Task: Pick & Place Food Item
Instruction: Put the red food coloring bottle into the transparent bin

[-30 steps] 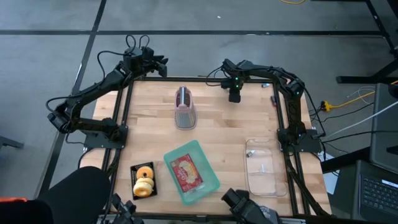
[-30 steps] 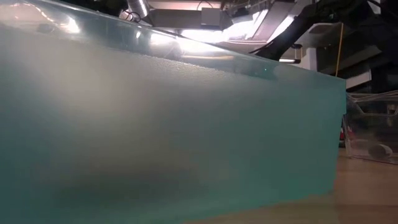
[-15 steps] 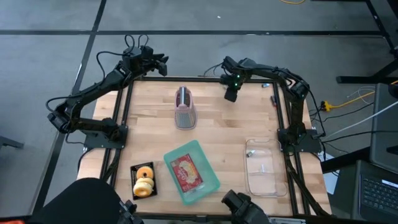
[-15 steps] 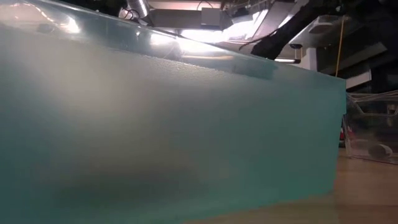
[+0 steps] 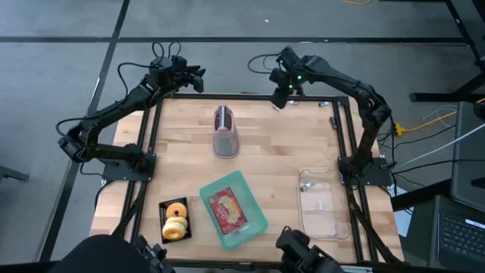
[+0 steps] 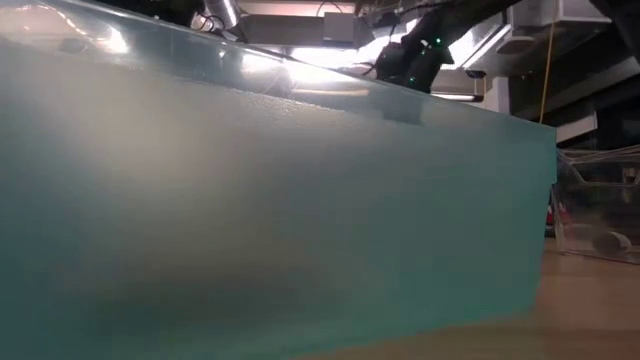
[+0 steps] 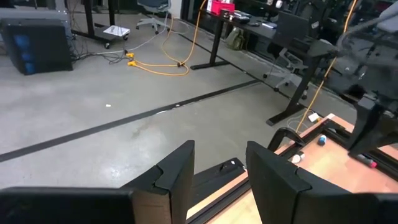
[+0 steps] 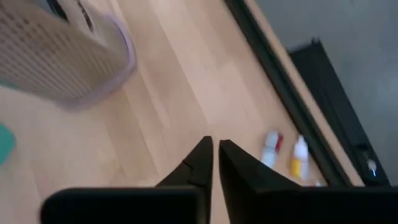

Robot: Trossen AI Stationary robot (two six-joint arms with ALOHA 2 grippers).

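Note:
A red food packet [image 5: 227, 208] lies in a teal tray [image 5: 254, 225] near the table's front edge. Three donuts [image 5: 176, 218] sit in a black tray to its left. A lilac mesh basket [image 5: 226, 135] stands at the far middle and also shows in the right wrist view [image 8: 62, 62]. My right gripper [image 5: 277, 102] [image 8: 215, 152] is shut and empty, raised above the far edge to the right of the basket. My left gripper [image 5: 198, 78] [image 7: 221, 168] is open and empty beyond the far left corner.
A clear plastic container [image 5: 320, 205] stands at the front right and shows in the low view [image 6: 600, 210]. The teal tray's wall [image 6: 260, 220] fills most of the low view. Small items [image 5: 332, 120] lie near the far right edge. Bare wood lies between basket and trays.
My right gripper has risen from just above the table and gone a little toward the far edge, closing slightly. Nothing on the table has moved.

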